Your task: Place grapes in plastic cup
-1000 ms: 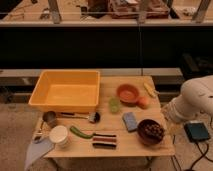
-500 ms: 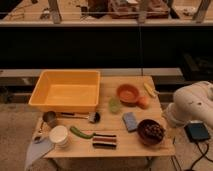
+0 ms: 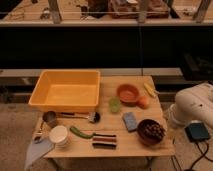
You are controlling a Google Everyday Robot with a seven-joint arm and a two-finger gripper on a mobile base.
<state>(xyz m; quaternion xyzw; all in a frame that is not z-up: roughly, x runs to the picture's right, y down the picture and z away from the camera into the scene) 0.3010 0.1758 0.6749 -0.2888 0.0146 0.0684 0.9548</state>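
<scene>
Purple grapes (image 3: 153, 131) lie ungrasped in the dark bowl (image 3: 140, 131), apart from the green cup (image 3: 114, 104), so the gripper (image 3: 174, 116), off the table (image 3: 107, 87) at its right edge, its state impossible to tell, must reach over them.

White arm (image 3: 194, 107) folded low at far right, end effector hidden from view

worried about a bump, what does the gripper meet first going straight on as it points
Probably the dark bowl holding the grapes: the gripper sits above the table's right edge near it, facing down; depth is unclear.
</scene>
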